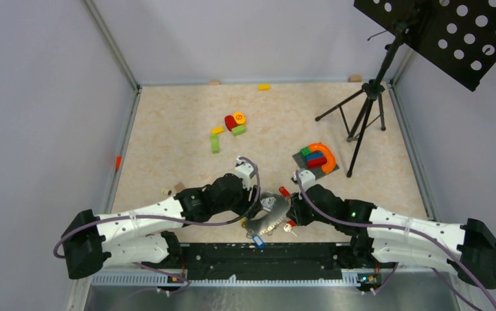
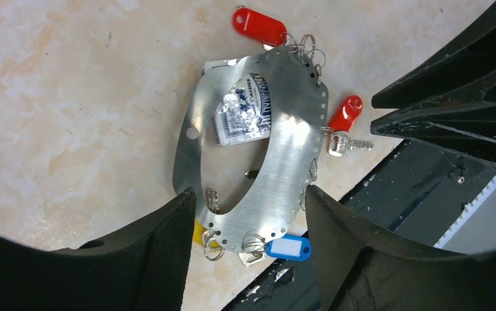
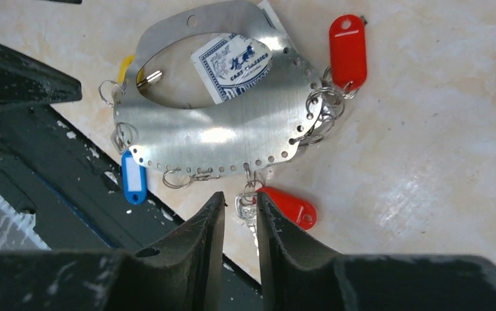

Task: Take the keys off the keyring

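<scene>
Pale, marbled tabletop (image 1: 168, 129), matte and faintly mottled, carries the keyring (image 3: 232, 133). It lies flat between the two arms, its near edge just beside the black base rail (image 3: 38, 194). It is less a wire loop than a thin oval band of brushed sheet metal, bright enough to throw glare, with a row of small punched holes along its outer edge. A blue-printed playing-card box (image 3: 232, 68) lies under it and shows through its open middle.

By my reading none of the keys (image 2: 339, 144) is off yet. Each one that shows hangs from a small wire split ring threaded through one of those holes:
- a glossy red tag (image 3: 348, 48) at the keyring's far side, amid a tangle of rings
- a blue tag (image 3: 133, 181) with a white label at its near side
- a yellow tag (image 3: 125, 65) peeping from under its left side
- a red-tagged key (image 3: 245, 207) at its right side

The whole job looks to remain.

The left tool (image 2: 248, 191) stands wide open, its ridged black fingers straddling the keyring's near-left end and holding nothing. The right tool (image 3: 240, 197) is parted by only a narrow slit. The silvery head of the red-tagged key lies at the mouth of that slit and does not look gripped.
</scene>
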Motion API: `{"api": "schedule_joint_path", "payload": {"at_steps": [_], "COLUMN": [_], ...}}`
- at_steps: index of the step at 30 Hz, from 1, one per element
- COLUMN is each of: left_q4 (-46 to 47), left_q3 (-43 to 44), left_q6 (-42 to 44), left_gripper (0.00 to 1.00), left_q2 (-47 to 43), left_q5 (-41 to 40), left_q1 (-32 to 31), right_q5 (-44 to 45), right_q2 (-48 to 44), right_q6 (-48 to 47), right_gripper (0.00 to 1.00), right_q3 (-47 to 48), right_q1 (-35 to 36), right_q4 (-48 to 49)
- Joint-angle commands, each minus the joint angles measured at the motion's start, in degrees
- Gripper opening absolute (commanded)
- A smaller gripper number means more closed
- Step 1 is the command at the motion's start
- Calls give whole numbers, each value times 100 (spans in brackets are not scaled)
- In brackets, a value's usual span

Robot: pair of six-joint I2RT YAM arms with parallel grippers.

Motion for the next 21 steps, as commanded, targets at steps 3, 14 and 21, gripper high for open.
{"api": "schedule_joint_path", "payload": {"at_steps": [3,14,21], "left_q4": [30,134,128], "left_q3": [-72,-149,-156], "left_q6": [-78,-162,-162], "left_gripper": [66,65,65], "left_q2": [-187,-181,-158], "left_q5": [-148,-37,-37], "left_q1": [58,58,59], "right_q5": [-489,-275,-162], "right_q2": [-71,401,744], "right_q6": [286,129,-163], "right_gripper": [29,28,27], "right_q3": [-185,-278,-294], "right_q1": [125,203,204], "right_q4": [354,770,1055]}}
